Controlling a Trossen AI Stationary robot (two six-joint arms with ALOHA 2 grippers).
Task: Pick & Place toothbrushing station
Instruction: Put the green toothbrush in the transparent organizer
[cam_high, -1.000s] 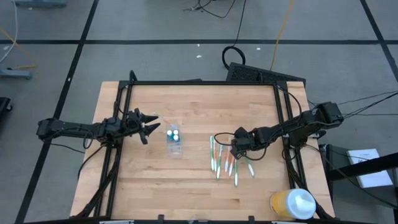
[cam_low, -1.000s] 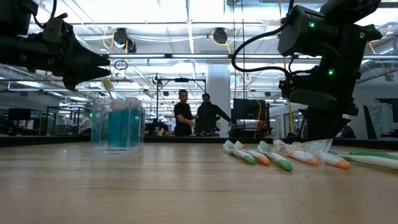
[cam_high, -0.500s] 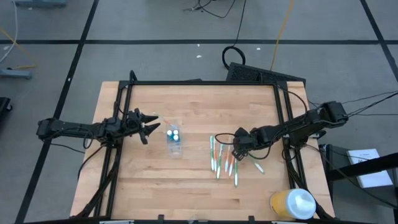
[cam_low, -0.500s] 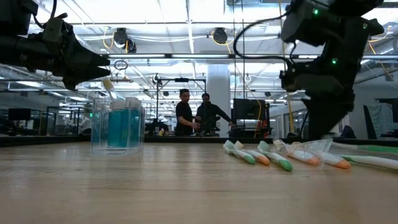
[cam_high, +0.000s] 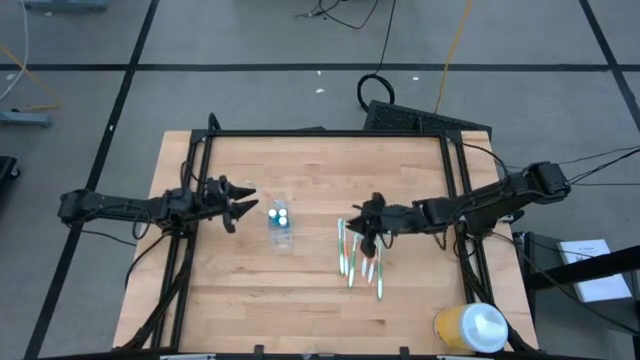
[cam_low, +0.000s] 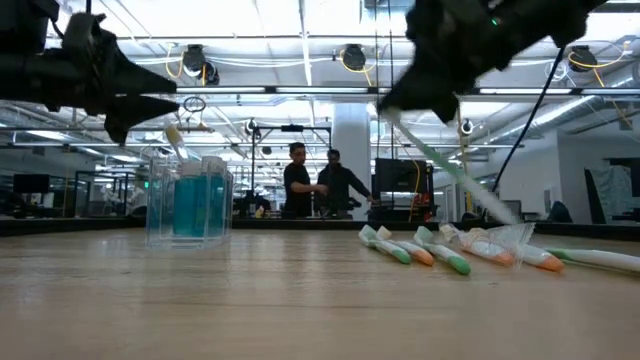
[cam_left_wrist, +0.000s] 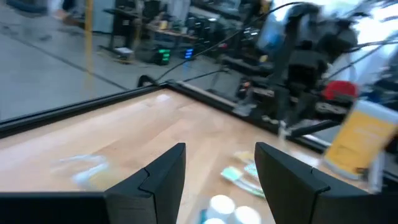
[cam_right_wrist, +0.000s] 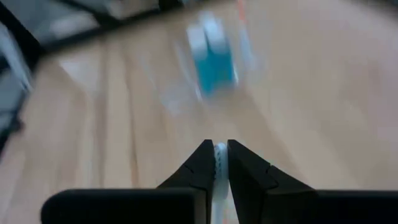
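Here we see the right tool (cam_high: 364, 234) above the middle-right of the wooden surface (cam_high: 300, 300), its fingers pressed together on a thin white toothbrush (cam_low: 455, 170). In the low view that toothbrush hangs slanted in the air, running from the tool in the upper middle of the frame down toward the lower right, clear of the surface. In the right wrist view the pale brush shows as a narrow strip pinched between the two dark fingers (cam_right_wrist: 204, 163).

Just below and beside this tool in the high view lie the remaining toothbrushes (cam_high: 352, 262), a loose cluster of green, orange and white ones, roughly parallel. In the low view they rest flat at the right of the frame, heads pointing left.

The clear plastic cup (cam_high: 281, 228) stands upright left of centre in the high view, with three blue white-capped tubes (cam_low: 199, 200) upright inside it. One toothbrush seems to lean out of the cup in the low view, though we cannot tell for sure.

The left tool (cam_high: 240, 205) hangs just left of the cup, not touching it, its fingers spread wide and holding nothing.

A big yellow white-lidded container (cam_high: 470, 326) stands at the lower right corner of the surface. Two people (cam_low: 315, 183) stand far back in the room.
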